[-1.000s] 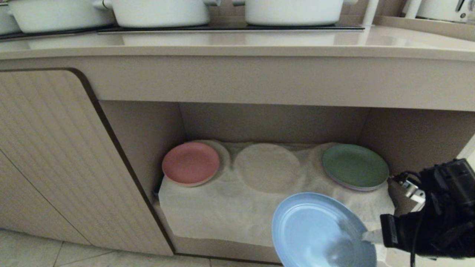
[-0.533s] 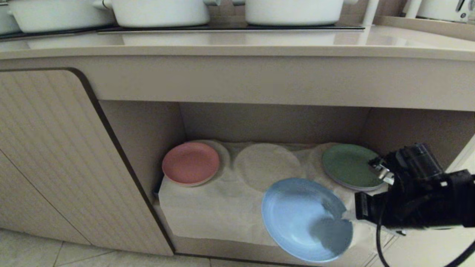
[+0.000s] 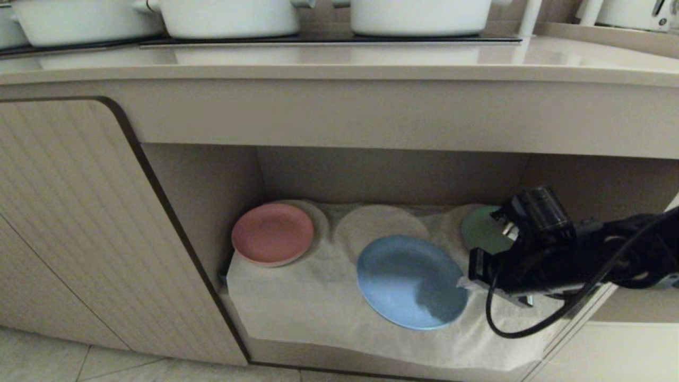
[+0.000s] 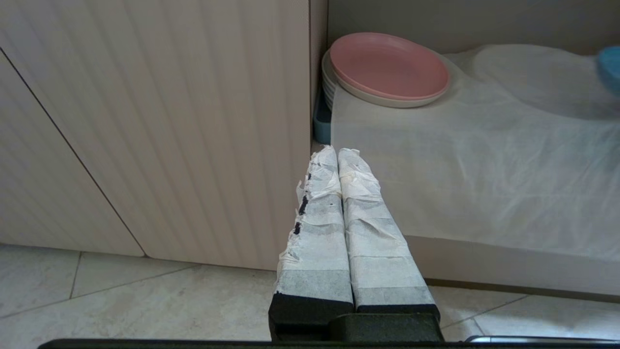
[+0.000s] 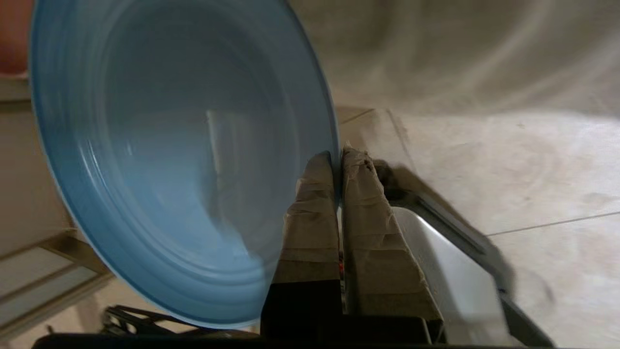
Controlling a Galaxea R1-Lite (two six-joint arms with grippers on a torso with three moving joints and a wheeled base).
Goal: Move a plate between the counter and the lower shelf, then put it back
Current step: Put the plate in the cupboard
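Beige kitchen, lower shelf (image 3: 249, 175) draped in white cloth (image 3: 318, 302). My right gripper (image 3: 462, 282) is pinching the light-blue plate (image 3: 408, 278) by its right rim, just over the cloth's middle, between pink plate (image 3: 272, 233) and green plate (image 3: 480, 231). Left gripper (image 4: 337, 155) sits closed, empty, near the cabinet door (image 4: 169, 121).

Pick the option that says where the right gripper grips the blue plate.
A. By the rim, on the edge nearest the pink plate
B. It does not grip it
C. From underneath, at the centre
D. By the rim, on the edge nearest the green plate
D. The right gripper is shut on the plate at its rim, on the side toward the green plate.
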